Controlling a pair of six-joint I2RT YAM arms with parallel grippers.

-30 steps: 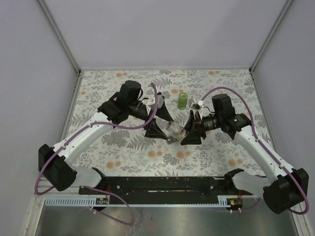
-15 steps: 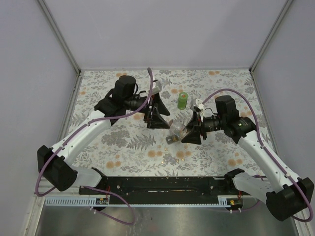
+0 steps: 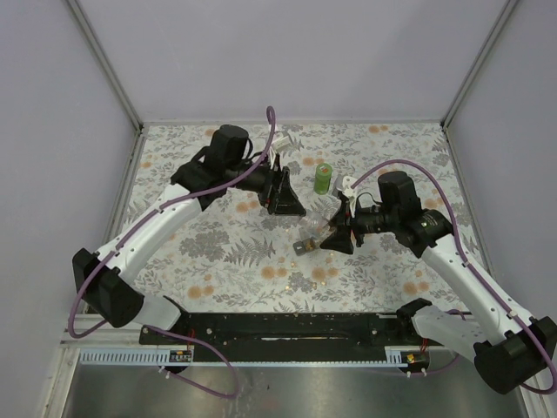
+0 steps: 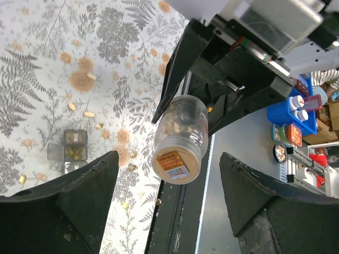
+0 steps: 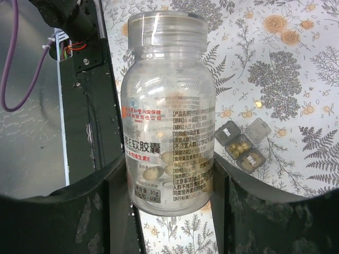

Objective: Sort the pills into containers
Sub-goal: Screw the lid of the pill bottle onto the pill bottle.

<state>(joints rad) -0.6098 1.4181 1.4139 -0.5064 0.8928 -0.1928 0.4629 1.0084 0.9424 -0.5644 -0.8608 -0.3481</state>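
Note:
My right gripper (image 3: pixel 335 233) is shut on a clear pill bottle (image 3: pixel 315 228) and holds it above the floral table. In the right wrist view the bottle (image 5: pixel 167 116) fills the gap between the fingers (image 5: pixel 111 201), with a few yellow capsules inside. A small grey pill organizer (image 5: pixel 242 145) lies on the table beside it, two of its cells holding yellow pills. My left gripper (image 3: pixel 283 192) hangs open behind the bottle and apart from it. From the left wrist the bottle (image 4: pixel 180 140) shows end-on, and the organizer (image 4: pixel 71 151) lies left of it.
A green bottle (image 3: pixel 324 178) stands upright at the back middle of the table. Loose yellow pills (image 4: pixel 87 114) lie scattered around the organizer. The black base rail (image 3: pixel 278 329) runs along the near edge.
My left gripper has drawn back from the bottle toward the rear of the table and narrowed slightly. The right gripper still holds the bottle, nearly in the same place.

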